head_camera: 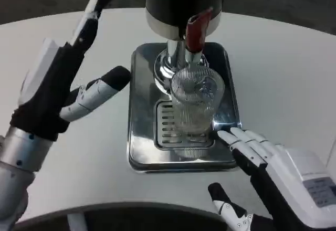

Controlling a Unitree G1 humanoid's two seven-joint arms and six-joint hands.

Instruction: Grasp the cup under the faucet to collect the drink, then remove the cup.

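Observation:
A clear ribbed cup [196, 101] stands upright on the grate of the steel drip tray [140, 136], directly below the faucet with its red lever [195, 30]. My left hand [63, 81] is raised over the table to the left of the tray, fingers spread, holding nothing and well apart from the cup. My right hand [273, 176] lies at the tray's front right corner with fingers apart; its fingertips [231, 135] are close to the cup's base, and I cannot tell whether they touch it.
The black dispenser body [184, 2] towers over the back of the tray. White table [283, 73] extends to both sides of the tray, and its rounded front edge runs close to my arms.

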